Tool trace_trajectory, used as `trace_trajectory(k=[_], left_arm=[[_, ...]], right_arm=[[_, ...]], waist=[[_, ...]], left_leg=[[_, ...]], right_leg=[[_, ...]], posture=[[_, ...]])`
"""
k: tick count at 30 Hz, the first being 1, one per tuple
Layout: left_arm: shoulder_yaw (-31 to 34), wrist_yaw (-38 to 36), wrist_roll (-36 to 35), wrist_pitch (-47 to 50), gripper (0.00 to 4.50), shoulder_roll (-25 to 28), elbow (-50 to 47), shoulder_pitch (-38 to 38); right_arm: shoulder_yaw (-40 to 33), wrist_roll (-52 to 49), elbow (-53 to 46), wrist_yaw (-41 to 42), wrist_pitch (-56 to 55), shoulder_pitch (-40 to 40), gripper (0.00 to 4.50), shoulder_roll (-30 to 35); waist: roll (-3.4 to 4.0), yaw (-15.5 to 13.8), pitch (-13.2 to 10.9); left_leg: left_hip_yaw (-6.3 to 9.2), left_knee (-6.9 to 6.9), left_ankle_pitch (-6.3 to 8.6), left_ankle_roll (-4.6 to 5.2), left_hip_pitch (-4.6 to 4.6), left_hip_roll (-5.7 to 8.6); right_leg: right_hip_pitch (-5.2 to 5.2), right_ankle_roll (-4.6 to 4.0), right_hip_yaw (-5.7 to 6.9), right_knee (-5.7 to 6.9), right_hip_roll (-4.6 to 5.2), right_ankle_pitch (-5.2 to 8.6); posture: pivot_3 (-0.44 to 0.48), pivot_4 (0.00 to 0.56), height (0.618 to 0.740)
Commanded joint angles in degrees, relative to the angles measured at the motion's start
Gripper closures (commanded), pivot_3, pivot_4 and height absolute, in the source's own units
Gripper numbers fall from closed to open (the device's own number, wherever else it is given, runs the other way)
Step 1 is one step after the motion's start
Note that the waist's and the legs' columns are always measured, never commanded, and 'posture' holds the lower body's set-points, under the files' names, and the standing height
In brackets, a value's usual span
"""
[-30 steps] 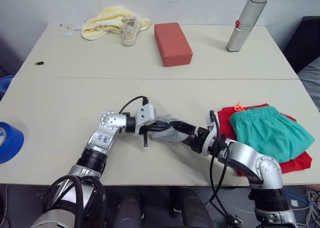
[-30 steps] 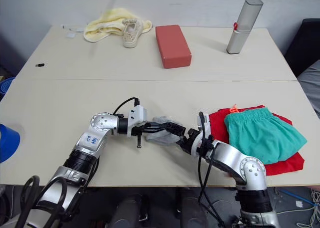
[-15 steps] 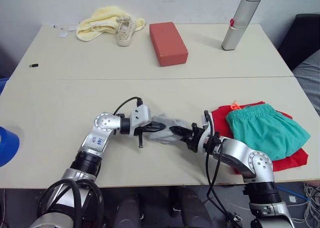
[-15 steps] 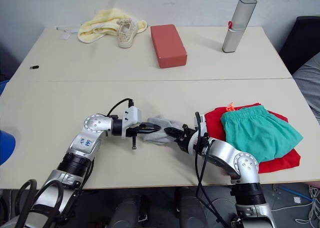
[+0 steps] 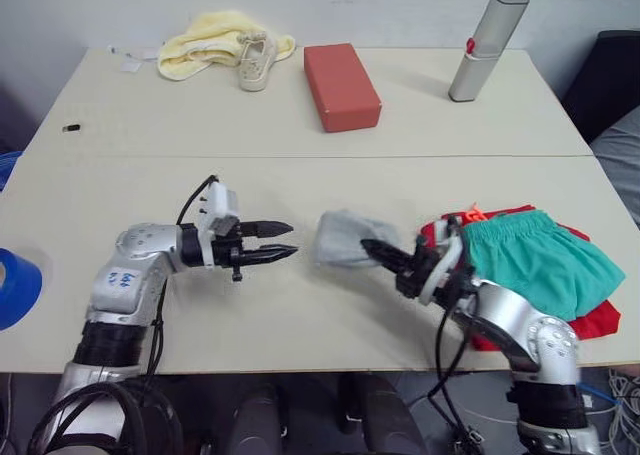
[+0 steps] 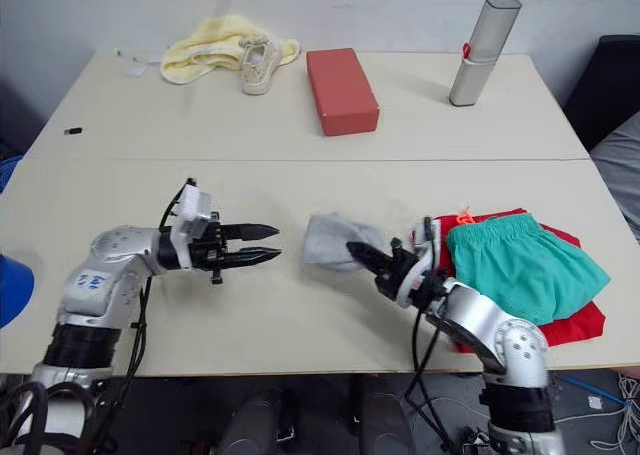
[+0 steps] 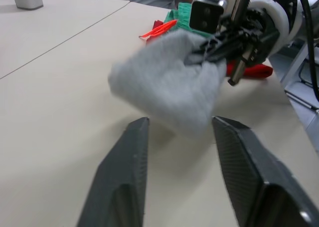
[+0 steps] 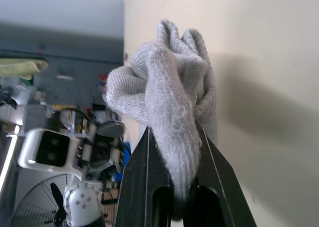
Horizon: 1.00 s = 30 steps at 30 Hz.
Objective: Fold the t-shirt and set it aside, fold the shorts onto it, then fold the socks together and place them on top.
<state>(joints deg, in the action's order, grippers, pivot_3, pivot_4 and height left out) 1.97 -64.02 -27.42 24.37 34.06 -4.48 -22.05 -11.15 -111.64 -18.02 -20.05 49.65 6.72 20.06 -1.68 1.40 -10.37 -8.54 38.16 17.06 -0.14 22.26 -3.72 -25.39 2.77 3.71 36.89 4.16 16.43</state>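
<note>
Left eye view: red block [image 5: 342, 87], shoe [image 5: 253, 61] (on yellow cloth [image 5: 207, 43]), far back.

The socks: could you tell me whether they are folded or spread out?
Folded: the socks form one bunched grey bundle, pinched by the right hand beside the shorts.

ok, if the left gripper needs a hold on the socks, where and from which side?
Judging from this pose, take the free end of the socks, the bunched edge facing the left gripper. The right gripper is shut on the far end and holds the bundle off the table, so the near edge hangs clear. Come in level from the robot's left; the left fingers are open and already point at it.
</note>
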Motion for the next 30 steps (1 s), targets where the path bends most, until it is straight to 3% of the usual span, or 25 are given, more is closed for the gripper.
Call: trace_trajectory(k=[1,4,5,10,15,20,24,30], left_arm=[[2.11,3.94,-0.98,-1.69,1.17,-1.25,-5.71,2.2],[1.72,8.06,0.37,-2.45,0.17,-3.05,-6.81,3.61],[1.3,8.56,0.69,-2.41,0.04,-3.22,-7.06,3.87],[-1.79,-0.76,-5.57,0.41,0.04,-1.97,-8.75,3.41],[-3.02,-3.43,-6.74,-0.8,0.04,-2.44,-9.27,2.95],[-3.04,-5.26,-7.18,-1.71,0.04,-2.39,-8.94,3.2],[-2.27,-4.32,-7.52,-2.44,0.04,-3.14,-9.01,2.95],[-2.35,-3.54,-7.17,-2.78,0.04,-3.42,-9.85,2.12]], right_arm=[[-8.36,-1.36,-8.73,1.21,-3.39,-3.53,4.5,0.03],[-14.26,-1.36,-14.07,-0.96,-8.62,-5.51,4.5,-0.53],[-15.86,-1.36,-15.6,-2.05,-10.6,-5.81,4.5,-0.84],[-23.32,-1.36,-24.48,-8.59,-22.86,-8.74,4.5,-1.6],[-27.74,-1.36,-31.36,-16.28,-35.46,-14.69,4.5,-2.26],[-29.22,-1.36,-32.96,-19.83,-40.78,-23.05,4.5,-3.09],[-26.96,-1.36,-28.47,-21.78,-37.89,-28.34,4.5,-4.1],[-26.85,-1.36,-14.56,-26.84,-28.82,-19.94,4.5,-1.81]], waist=[[0.0,-0.05,0.0],[0.0,0.01,0.0],[0.0,0.02,0.0],[0.01,0.13,-0.01],[0.04,0.12,-0.02],[0.04,0.13,-0.02],[0.06,0.2,-0.01],[0.1,0.27,-0.04]], left_leg=[[0.0,0.0,0.01,0.01,0.01,0.02],[0.0,-0.01,0.06,0.11,0.01,0.03],[0.0,-0.01,0.08,0.14,0.0,0.03],[-0.01,-0.08,-0.02,-0.07,-0.06,0.02],[-0.03,-0.09,-0.03,-0.12,-0.07,0.03],[-0.03,-0.1,-0.04,-0.13,-0.1,0.03],[-0.04,-0.1,-0.04,-0.12,-0.14,0.02],[-0.06,-0.09,-0.03,-0.08,-0.24,0.04]], right_leg=[[0.0,0.0,0.0,-0.01,0.01,0.0],[0.0,0.03,-0.01,-0.01,0.01,-0.02],[0.01,0.04,-0.01,0.0,0.0,-0.02],[0.0,0.04,-0.02,0.0,-0.08,-0.02],[0.0,0.04,-0.06,-0.02,-0.09,-0.02],[0.02,0.04,-0.09,-0.02,-0.1,-0.01],[0.03,0.03,-0.14,0.0,-0.09,-0.01],[0.13,0.0,-0.18,-0.01,-0.08,0.0]], posture=[[0.0,0.15,0.74],[0.0,0.15,0.74],[0.0,0.15,0.74],[0.0,0.15,0.74],[0.0,0.15,0.74],[0.0,0.15,0.74],[0.0,0.15,0.74],[0.0,0.15,0.74]])
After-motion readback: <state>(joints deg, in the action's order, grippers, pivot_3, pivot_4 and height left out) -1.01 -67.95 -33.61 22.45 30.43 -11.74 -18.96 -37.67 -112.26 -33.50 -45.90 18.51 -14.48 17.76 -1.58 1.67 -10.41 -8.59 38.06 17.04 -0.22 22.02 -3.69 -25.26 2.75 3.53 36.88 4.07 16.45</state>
